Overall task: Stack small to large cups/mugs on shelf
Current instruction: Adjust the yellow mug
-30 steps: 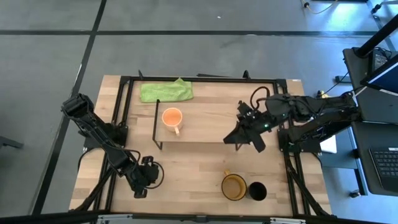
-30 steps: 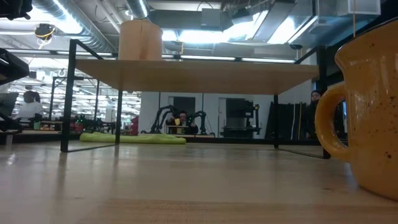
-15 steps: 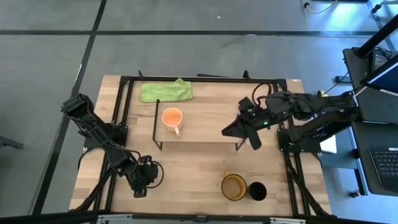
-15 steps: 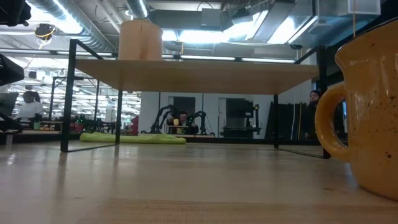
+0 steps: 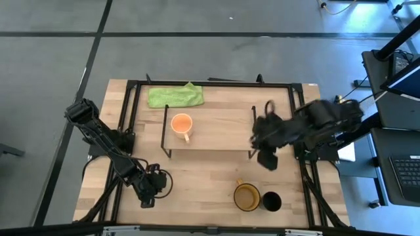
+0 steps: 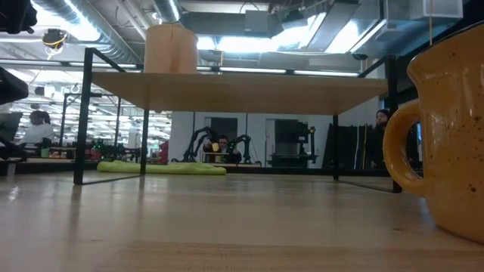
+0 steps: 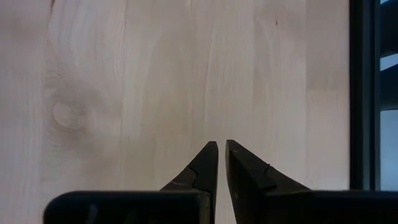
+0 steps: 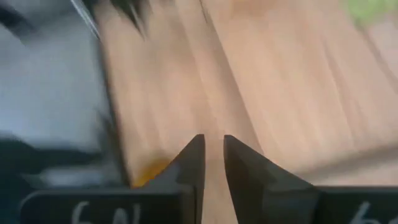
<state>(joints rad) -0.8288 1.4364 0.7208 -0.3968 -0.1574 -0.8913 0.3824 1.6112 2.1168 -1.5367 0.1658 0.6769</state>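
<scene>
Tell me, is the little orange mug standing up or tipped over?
Standing up. The orange mug sits on the shelf, its round open mouth facing straight up at the overhead camera.

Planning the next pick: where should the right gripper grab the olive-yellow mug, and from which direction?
Probably the rim wall, from above. The olive-yellow mug stands upright, mouth open, on the table. Its handle points toward the shelf, and the black cup sits close on its right. So put one finger inside and one outside on the near or left rim. The right gripper hovers at the shelf's right end.
</scene>
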